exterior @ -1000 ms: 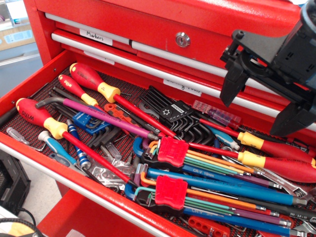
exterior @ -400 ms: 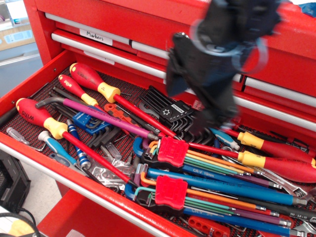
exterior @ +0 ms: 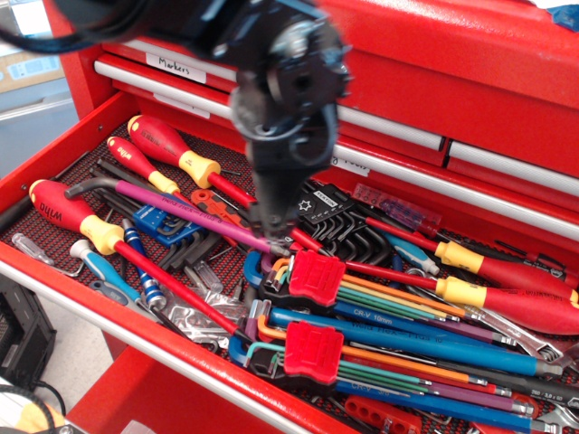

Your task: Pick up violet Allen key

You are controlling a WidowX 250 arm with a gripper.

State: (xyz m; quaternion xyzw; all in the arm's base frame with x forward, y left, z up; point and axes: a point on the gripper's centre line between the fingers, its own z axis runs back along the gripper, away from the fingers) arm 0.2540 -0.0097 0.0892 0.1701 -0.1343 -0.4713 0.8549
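Observation:
The violet Allen key [exterior: 181, 213] lies in the open red drawer [exterior: 54, 149], left of centre. Its dark grey bent arm points to the far left and its magenta shaft runs down to the right, toward a bare tip. My gripper [exterior: 270, 221] is a blurred black mass that comes down from above. It hangs over the right end of the shaft and hides the part of the key just behind it. The blur hides how the jaws stand and whether they touch the key.
Red-and-yellow screwdrivers [exterior: 167, 149] lie across and beside the key. Two red holders [exterior: 317, 276] with coloured keys and a long blue key [exterior: 407, 339] fill the right front. A black key set [exterior: 335, 221] lies behind. Closed drawers [exterior: 434, 108] rise at the back.
My gripper has swept from the upper right to the left and down, and is now over the right end of the violet key. The tools in the drawer have not moved.

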